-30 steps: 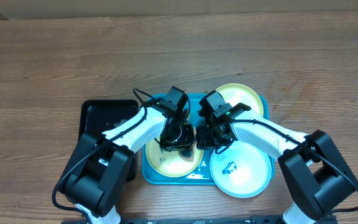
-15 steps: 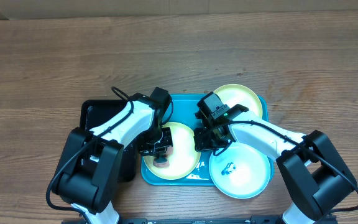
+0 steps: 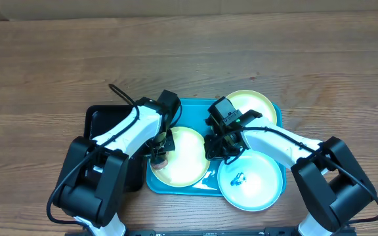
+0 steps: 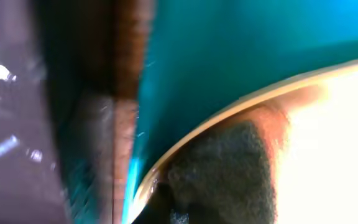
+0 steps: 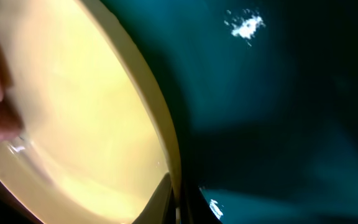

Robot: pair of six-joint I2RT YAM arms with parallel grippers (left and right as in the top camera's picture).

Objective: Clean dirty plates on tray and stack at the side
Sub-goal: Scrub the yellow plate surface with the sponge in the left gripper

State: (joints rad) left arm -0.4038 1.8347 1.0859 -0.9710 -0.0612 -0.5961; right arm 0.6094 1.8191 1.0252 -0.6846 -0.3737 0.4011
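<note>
We list the tray (image 3: 195,110), cyan: near yellow-green plate (image 3: 184,155) at its near left, far yellow-green plate (image 3: 254,103) in its far right corner, light blue plate (image 3: 254,188) overhanging its near right corner. Left gripper (image 3: 160,147) and right gripper (image 3: 219,147) flank the near plate over the tray; both pincers are closed
</note>
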